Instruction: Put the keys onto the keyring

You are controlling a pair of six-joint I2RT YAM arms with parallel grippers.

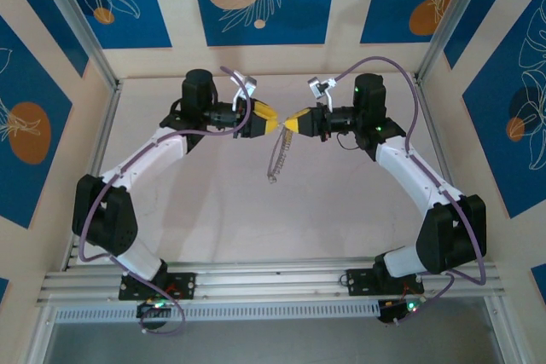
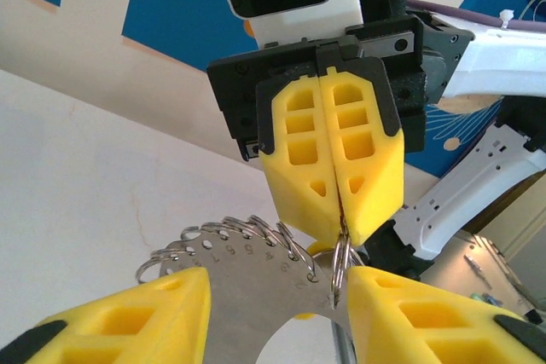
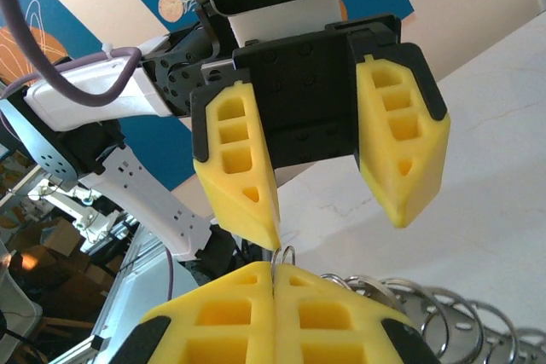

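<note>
From the top camera I saw both arms reaching inward above the table [image 1: 213,210], their yellow fingertips nearly meeting in mid-air at its far middle. The right gripper [image 3: 273,283] was closed: in its own wrist view the two fingers pressed flat together, and a small wire keyring [image 3: 286,255] stood up out of the seam between them. The left gripper [image 2: 277,313] was open. Its fingers sat wide apart at the bottom of its wrist view, and the right gripper's closed tips pointed down toward the gap between them. In that view the keyring hung just below the right gripper's tips, pinched by them. I could not tell whether it touched either left finger. A flat metal plate [image 2: 247,287] stamped with numbers lay just left of the keyring, with a row of wire rings [image 2: 247,229] threaded along its upper edge. From above, the plate with its rings, seen nearly edge-on, dangled from where the grippers met, above the tabletop.
</note>
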